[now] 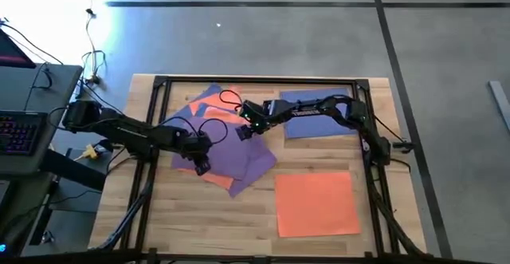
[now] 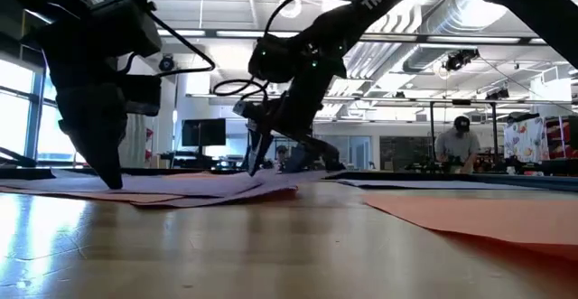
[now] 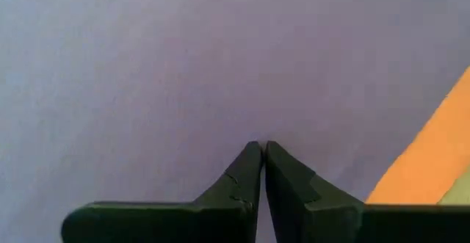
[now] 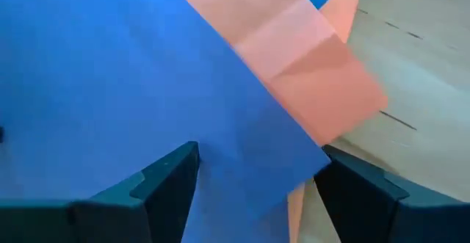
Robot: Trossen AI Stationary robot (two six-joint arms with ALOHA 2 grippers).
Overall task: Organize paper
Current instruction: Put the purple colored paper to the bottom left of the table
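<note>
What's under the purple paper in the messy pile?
Orange paper pokes out beneath the purple paper, where the left gripper presses. How far it runs underneath is hidden.

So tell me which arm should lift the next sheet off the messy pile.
Probably the right. Its pincer is open, straddling a blue sheet on the pile. The left pincer is shut, tips pressed on a purple sheet, so it would have to reopen first.

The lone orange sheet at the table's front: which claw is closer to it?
Right, though narrowly. The right claw hovers open over the mixed pile behind the orange sheet. The left claw, shut, presses the purple paper off to the sheet's side.
</note>
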